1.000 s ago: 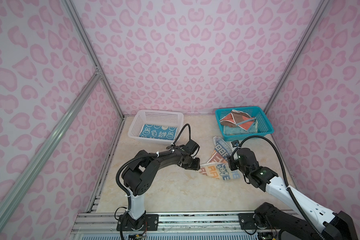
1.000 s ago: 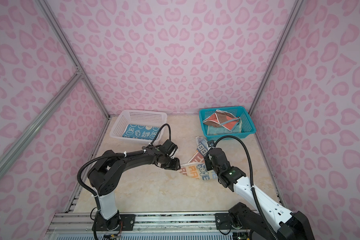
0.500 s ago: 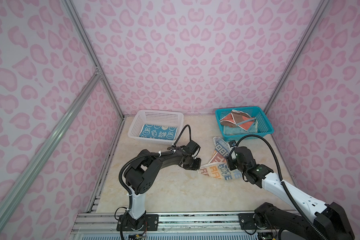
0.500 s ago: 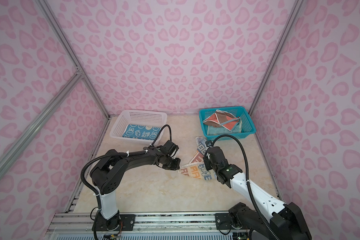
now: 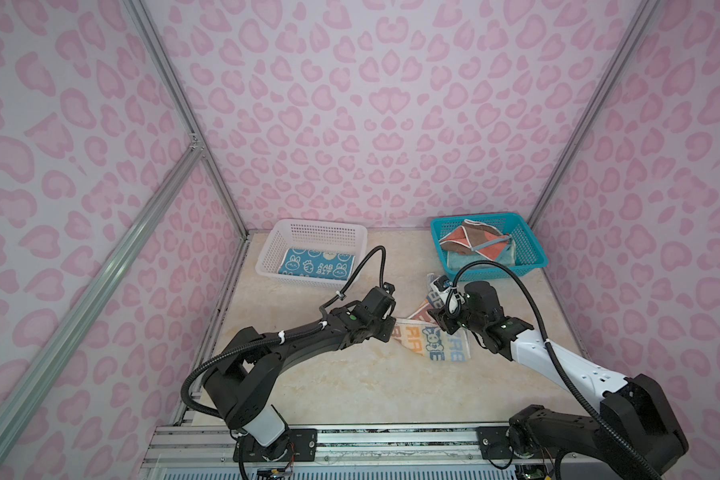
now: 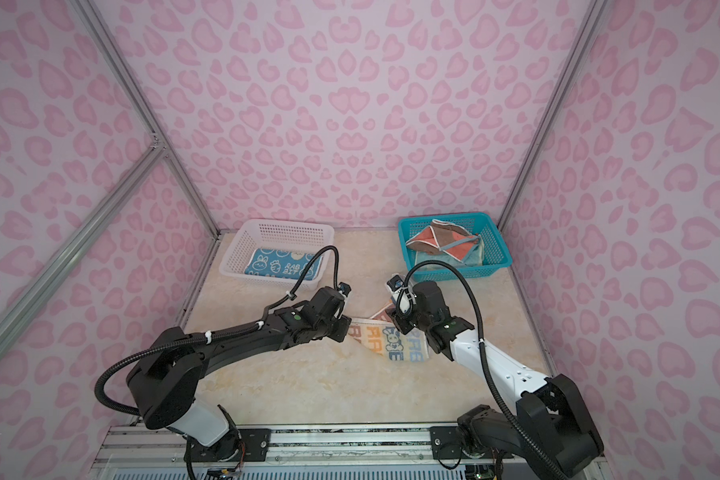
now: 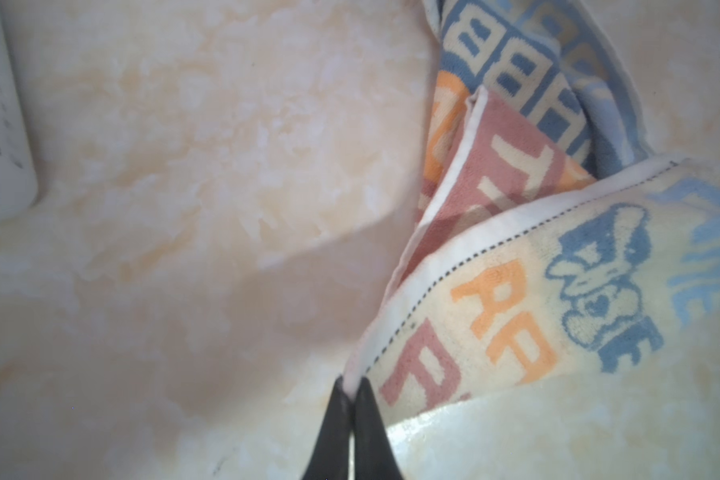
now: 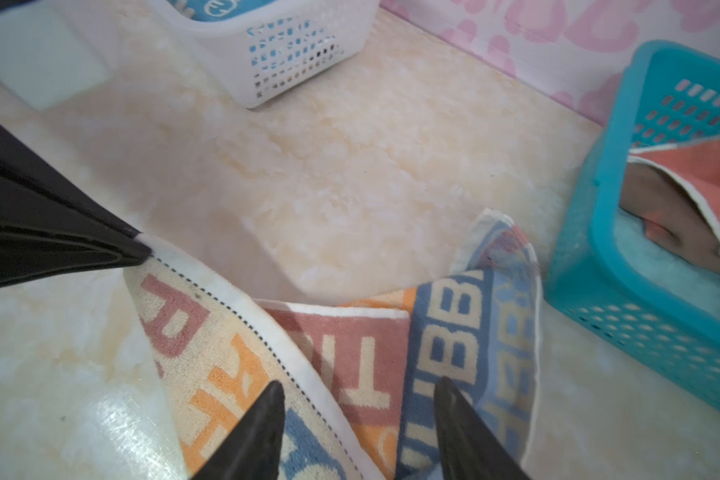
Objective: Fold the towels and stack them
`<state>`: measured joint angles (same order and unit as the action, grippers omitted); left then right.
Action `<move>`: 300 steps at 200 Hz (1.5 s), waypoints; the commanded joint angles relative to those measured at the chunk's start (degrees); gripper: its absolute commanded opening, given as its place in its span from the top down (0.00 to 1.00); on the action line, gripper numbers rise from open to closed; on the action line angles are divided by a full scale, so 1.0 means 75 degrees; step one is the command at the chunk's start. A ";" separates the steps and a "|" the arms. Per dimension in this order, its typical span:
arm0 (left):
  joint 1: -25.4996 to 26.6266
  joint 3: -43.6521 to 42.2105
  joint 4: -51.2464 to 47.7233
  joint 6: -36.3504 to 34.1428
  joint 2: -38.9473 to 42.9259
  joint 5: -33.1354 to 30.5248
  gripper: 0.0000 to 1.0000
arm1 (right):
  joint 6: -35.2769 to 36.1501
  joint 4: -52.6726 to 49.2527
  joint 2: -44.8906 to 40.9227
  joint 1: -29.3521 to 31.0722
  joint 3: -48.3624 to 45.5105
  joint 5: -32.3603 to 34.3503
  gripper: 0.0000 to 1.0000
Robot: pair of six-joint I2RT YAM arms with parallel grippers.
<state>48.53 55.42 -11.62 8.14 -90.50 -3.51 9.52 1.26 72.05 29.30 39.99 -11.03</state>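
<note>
A cream towel with orange, pink and blue letters (image 5: 433,347) (image 6: 395,347) lies crumpled and partly folded over itself on the marble table, between the two arms. My left gripper (image 7: 350,388) (image 5: 393,328) is shut on the white hemmed corner of this lettered towel (image 7: 495,299). The right gripper (image 8: 358,392) (image 5: 440,322) stands open just above the lettered towel (image 8: 350,353), its fingers straddling the white hem and pinching nothing. A folded blue towel with white rabbits (image 5: 316,264) lies in the white basket (image 5: 304,226). An orange-brown towel with white edging (image 5: 472,241) rests on a teal towel (image 5: 460,262) in the teal basket (image 5: 528,249).
The white basket (image 8: 292,54) stands at the back left and the teal basket (image 8: 587,249) at the back right, close to the lettered towel's far end. Pink patterned walls enclose the table on three sides. Bare marble (image 5: 350,386) lies in front of the arms.
The left gripper has shut on the towel's white corner. The right arm has shifted a little towards the towel's middle, and its jaws have stayed open.
</note>
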 commanded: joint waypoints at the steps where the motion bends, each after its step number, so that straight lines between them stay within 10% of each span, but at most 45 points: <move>1: 0.0080 -0.0302 0.0601 -0.1098 0.0511 -0.1164 0.97 | 0.0791 0.0319 0.0366 0.0010 0.0335 -0.1481 0.42; 104: 0.0101 -0.0768 0.1441 -0.3066 0.2097 -0.1588 0.97 | 0.1690 0.0153 0.2749 0.0545 0.2149 -0.3506 0.41; 163: 0.0054 -0.0664 0.1421 -0.3143 0.2440 -0.2161 0.97 | 0.1595 -0.0459 0.2872 0.0605 0.1988 -0.4128 0.58; 300: -0.0864 -0.0404 0.1038 -0.2422 0.1824 -0.2334 0.97 | -0.0845 0.1592 0.3172 0.1176 0.0513 -0.4081 0.71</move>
<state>42.50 51.86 -3.73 -11.14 -76.42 -20.18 9.61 6.42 94.21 37.78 45.39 -41.87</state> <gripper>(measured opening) 0.057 0.302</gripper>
